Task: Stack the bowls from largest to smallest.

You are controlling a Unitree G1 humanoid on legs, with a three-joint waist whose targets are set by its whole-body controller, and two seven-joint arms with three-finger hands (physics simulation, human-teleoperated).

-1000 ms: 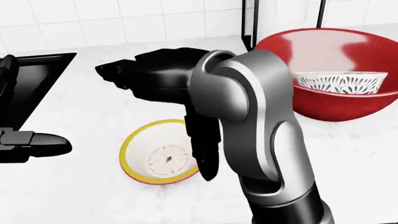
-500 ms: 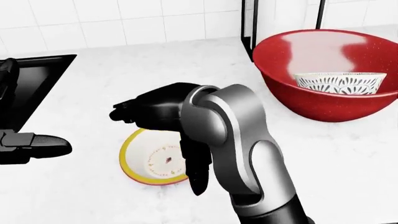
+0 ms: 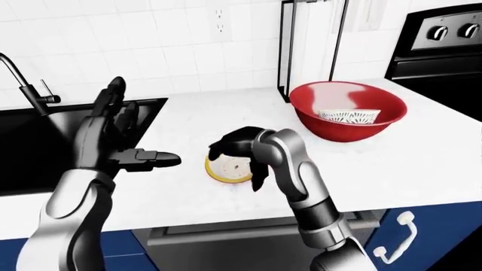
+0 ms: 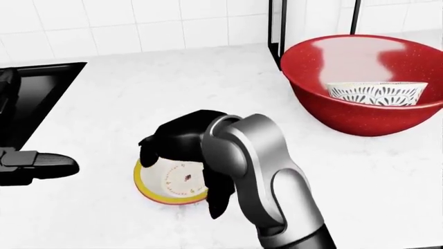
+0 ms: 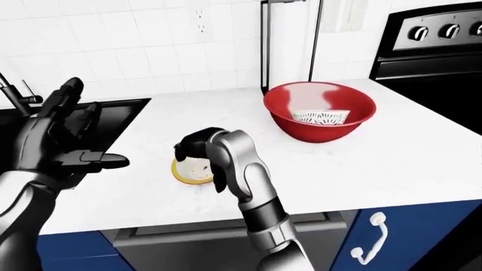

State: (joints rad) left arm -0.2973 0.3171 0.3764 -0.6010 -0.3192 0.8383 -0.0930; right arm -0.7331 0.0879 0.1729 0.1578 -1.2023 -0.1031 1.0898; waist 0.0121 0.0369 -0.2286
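The small yellow-rimmed bowl [image 4: 170, 182] sits upright on the white worktop [image 4: 138, 104], mouth facing up, left of centre in the head view; being round, it has no long axis to speak of. The right hand [image 4: 181, 155] is draped over its upper and right rim, fingers curled down around it, one finger [image 4: 217, 199] hanging past the right edge; whether they actually grip the rim cannot be told, since the hand and forearm hide that side. To the upper right stands the large red bowl [image 4: 367, 78], upright, with the patterned white bowl [image 4: 377, 93] tilted inside it, well apart from the yellow one. The left hand [image 3: 120, 135] hovers spread wide and holding nothing beside the black sink [image 3: 38, 141], with the faucet [image 3: 22, 79] above. A black stove [image 3: 444, 51] is cut off at the right edge.
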